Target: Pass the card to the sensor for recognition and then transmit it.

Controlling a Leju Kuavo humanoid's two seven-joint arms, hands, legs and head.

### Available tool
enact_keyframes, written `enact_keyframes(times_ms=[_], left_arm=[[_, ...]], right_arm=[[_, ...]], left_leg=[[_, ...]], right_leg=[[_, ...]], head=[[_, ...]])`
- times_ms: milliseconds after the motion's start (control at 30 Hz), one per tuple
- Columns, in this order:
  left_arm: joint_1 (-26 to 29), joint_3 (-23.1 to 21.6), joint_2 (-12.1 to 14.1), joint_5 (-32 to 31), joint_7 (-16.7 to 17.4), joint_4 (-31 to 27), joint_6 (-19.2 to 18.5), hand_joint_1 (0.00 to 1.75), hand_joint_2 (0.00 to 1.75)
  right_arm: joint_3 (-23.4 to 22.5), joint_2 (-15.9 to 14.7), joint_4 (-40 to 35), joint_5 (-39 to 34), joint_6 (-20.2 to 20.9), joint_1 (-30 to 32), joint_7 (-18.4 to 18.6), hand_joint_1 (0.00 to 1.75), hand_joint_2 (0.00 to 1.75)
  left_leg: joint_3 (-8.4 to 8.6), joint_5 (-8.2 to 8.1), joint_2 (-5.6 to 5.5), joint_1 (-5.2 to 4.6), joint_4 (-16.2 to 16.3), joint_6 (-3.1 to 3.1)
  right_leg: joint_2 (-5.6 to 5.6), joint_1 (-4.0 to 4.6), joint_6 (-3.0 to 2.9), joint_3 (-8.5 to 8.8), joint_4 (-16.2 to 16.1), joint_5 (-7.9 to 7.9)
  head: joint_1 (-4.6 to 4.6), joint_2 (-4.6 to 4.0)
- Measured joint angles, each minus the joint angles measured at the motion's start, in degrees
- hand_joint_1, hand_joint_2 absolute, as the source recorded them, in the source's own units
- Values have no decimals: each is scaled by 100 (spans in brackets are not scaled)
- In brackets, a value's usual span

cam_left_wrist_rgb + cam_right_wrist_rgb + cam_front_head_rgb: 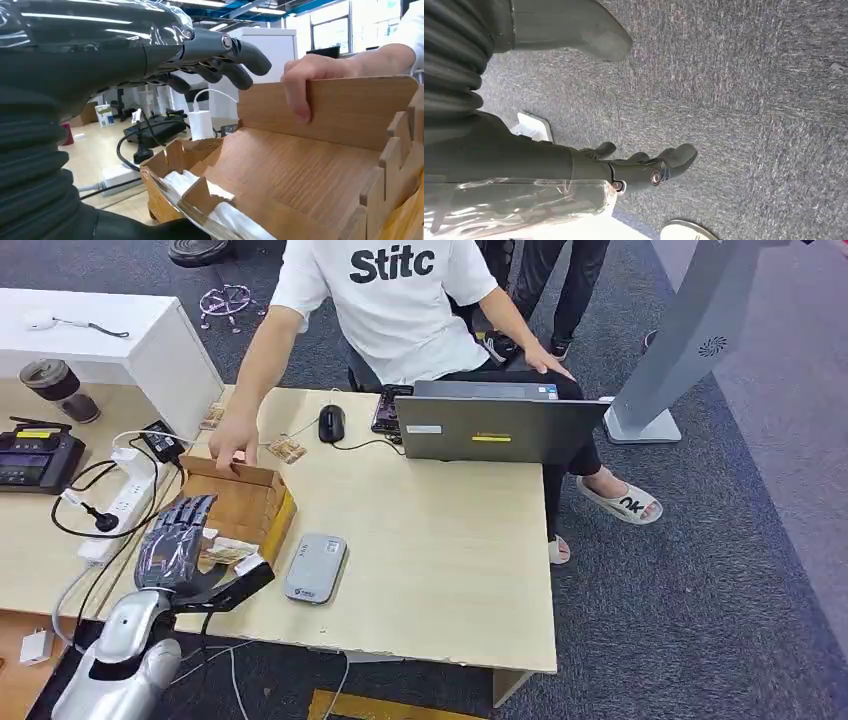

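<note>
Over the wooden card box [243, 502] the left hand [175, 540] is held with fingers spread, nothing gripped. Cards [227, 215] are seen stacked in its front slot; the grey sensor [315, 567] lies just beside. A person's hand [233, 443] steadies the box's rear wall, so collision is risked. Right hand [644, 167] hangs loosely curled, empty.

Left hand [178, 540] hovered, fingers spread, over the wooden box [240, 508]; a person's hand [232, 445] gripped the box's far wall, blocking that side. Bare desk [440, 540] lay open between the grey sensor [315, 568] and the laptop [500, 425].
</note>
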Motion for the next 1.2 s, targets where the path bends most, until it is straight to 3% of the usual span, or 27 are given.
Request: enact_keyframes(times_ms=[100,167,200,333,400,533,567,667,1200], left_arm=[[0,2,0,0,0,7,0,28,175],[-4,2,0,0,0,11,0,54,175],[-8,4,0,-2,0,20,0,87,175],[-29,4,2,9,-35,53,-30,119,175],[-30,4,2,22,-46,57,-57,143,175],[-39,4,2,70,-57,94,-116,155,175],[-43,4,2,79,-63,101,-127,166,175],[-45,4,2,105,-79,105,-168,173,175],[-45,4,9,129,-103,127,-212,175,175]], right_arm=[[0,0,0,0,0,-1,2,0,175],[0,0,0,0,0,-1,2,0,175],[0,0,0,0,0,-1,2,0,175],[0,0,0,61,0,-1,0,0,175],[0,0,0,85,0,0,2,0,175],[0,0,2,85,0,-1,4,0,175],[0,0,2,85,0,0,4,0,175],[0,0,2,87,0,0,15,0,175],[0,0,2,96,-2,-1,15,0,175]], left_leg=[[0,0,0,0,0,0],[0,0,0,0,0,0],[0,0,0,0,0,0],[0,0,0,0,0,0],[0,0,0,0,0,0],[0,0,0,0,0,0],[0,0,0,0,0,0],[0,0,0,0,0,0],[0,0,0,0,0,0]], right_leg=[[0,0,0,0,0,0],[0,0,0,0,0,0],[0,0,0,0,0,0],[0,0,0,0,0,0],[0,0,0,0,0,0],[0,0,0,0,0,0],[0,0,0,0,0,0],[0,0,0,0,0,0],[0,0,0,0,0,0]], head=[[0,0],[-2,0],[0,0],[0,0],[0,0],[-2,0],[0,0],[-2,0],[0,0]])
